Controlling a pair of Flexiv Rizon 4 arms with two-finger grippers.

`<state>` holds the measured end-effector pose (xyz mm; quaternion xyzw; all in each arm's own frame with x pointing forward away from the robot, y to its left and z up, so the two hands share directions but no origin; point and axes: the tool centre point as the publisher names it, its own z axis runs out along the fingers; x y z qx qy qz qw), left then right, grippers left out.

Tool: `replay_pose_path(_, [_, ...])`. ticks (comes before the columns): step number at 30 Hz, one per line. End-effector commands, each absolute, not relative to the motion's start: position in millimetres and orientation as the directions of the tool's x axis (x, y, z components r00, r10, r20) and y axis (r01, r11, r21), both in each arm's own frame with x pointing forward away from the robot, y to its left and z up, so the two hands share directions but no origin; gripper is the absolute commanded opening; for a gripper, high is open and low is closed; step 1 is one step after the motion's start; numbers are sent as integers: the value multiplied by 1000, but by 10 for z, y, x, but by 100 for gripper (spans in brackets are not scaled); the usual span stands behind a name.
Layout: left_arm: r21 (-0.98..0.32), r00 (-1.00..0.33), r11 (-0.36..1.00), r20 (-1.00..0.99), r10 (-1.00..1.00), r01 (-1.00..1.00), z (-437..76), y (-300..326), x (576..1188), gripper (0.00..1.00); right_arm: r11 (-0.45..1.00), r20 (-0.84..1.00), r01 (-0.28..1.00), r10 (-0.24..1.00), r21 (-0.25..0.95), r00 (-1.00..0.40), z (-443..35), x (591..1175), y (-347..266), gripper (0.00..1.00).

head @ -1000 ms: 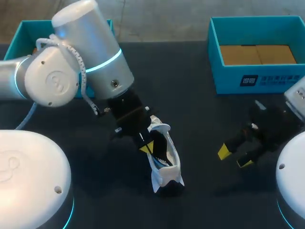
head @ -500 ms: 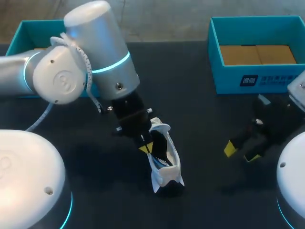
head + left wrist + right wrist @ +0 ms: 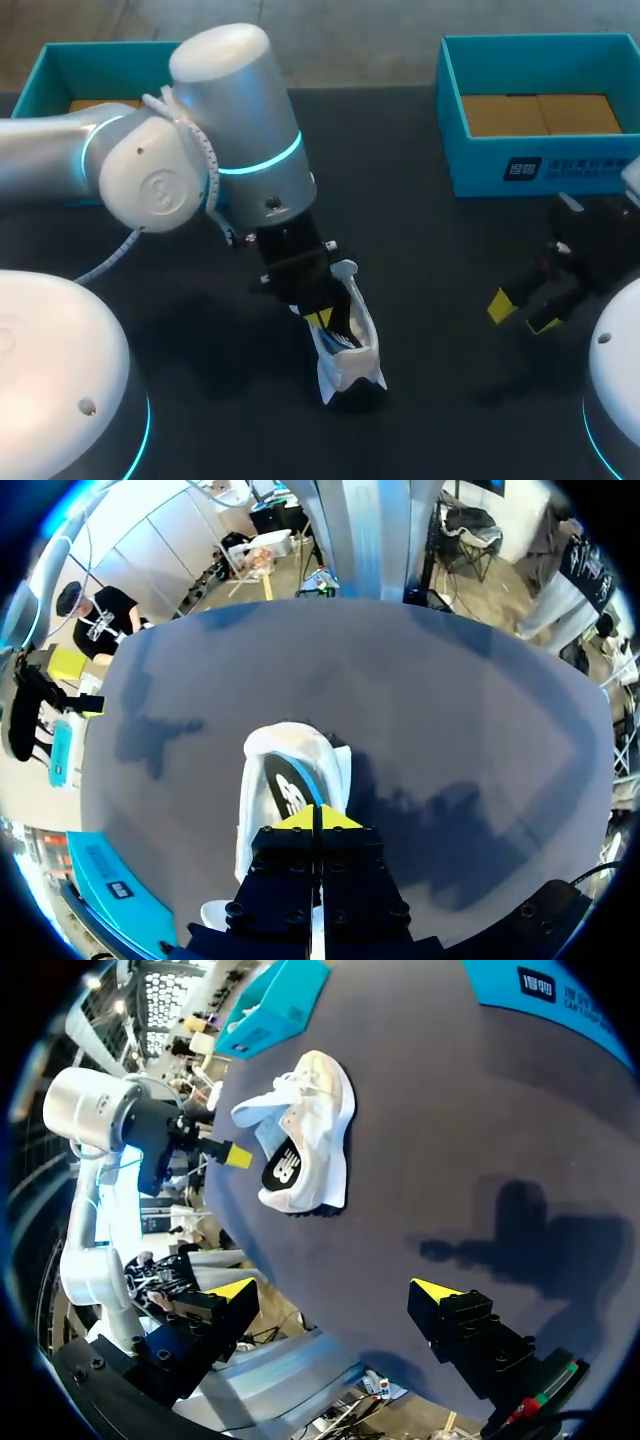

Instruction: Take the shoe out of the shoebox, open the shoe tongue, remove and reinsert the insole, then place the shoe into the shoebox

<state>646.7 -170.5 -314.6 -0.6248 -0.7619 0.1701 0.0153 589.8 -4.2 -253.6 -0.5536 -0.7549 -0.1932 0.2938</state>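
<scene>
- Right tool (image 3: 525, 312) backed away from shoe (image 3: 345, 352), spread; left tool (image 3: 319, 318) pressed together at shoe's mouth.
- We judge: shoe unboxed; pressing insole back in, reboxing remain.

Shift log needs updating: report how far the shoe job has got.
Done: the shoe is outside the shoebox, on the table. In hand: the left gripper, its fingers together, is at the shoe's opening; whether it pinches anything is unclear. Left: the dark insole looks seated inside, so only pressing it back in fully and boxing remain. The right gripper is open, off to the side.
</scene>
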Motion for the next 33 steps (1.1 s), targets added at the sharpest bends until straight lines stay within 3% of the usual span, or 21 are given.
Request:
replay_pose_path(1, [-298, -205, 151, -158, 966, 943, -3251, -1832, 6597, 0, 311, 655, 950, 725, -33, -214, -2538, 5885, -36, 100])
replay_pose_path(33, [-365, -25, 14, -25, 999, 931, -3383, -1839, 6449, 0, 311, 655, 950, 725, -33, -214, -2538, 5885, -36, 100])
